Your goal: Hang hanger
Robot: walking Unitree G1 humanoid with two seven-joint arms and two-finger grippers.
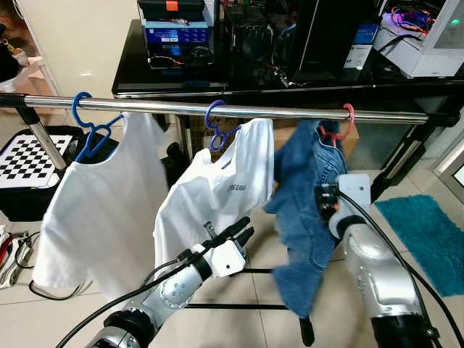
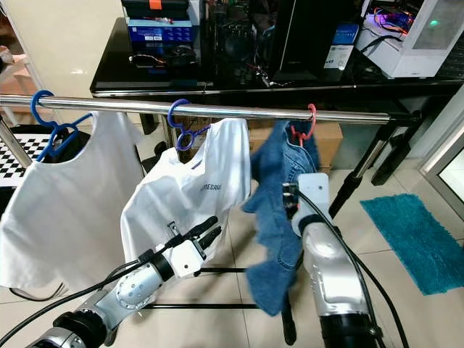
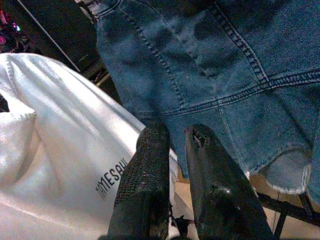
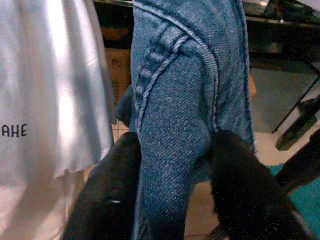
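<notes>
Overhead, the pink hanger (image 1: 346, 123) carrying the denim garment (image 1: 308, 210) is hooked on the silver rail (image 1: 290, 112), at three o'clock from the blue hanger (image 1: 216, 125) with its white shirt (image 1: 210, 199). A denim fold is between the right hand's (image 4: 175, 165) open fingers. The left hand (image 1: 238, 233), fingers almost together and holding nothing, is raised beside the white shirt.

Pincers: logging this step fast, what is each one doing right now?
Left pincer: nearly closed, holding nothing, beside the white shirt.
Right pincer: open at the denim jacket.
</notes>
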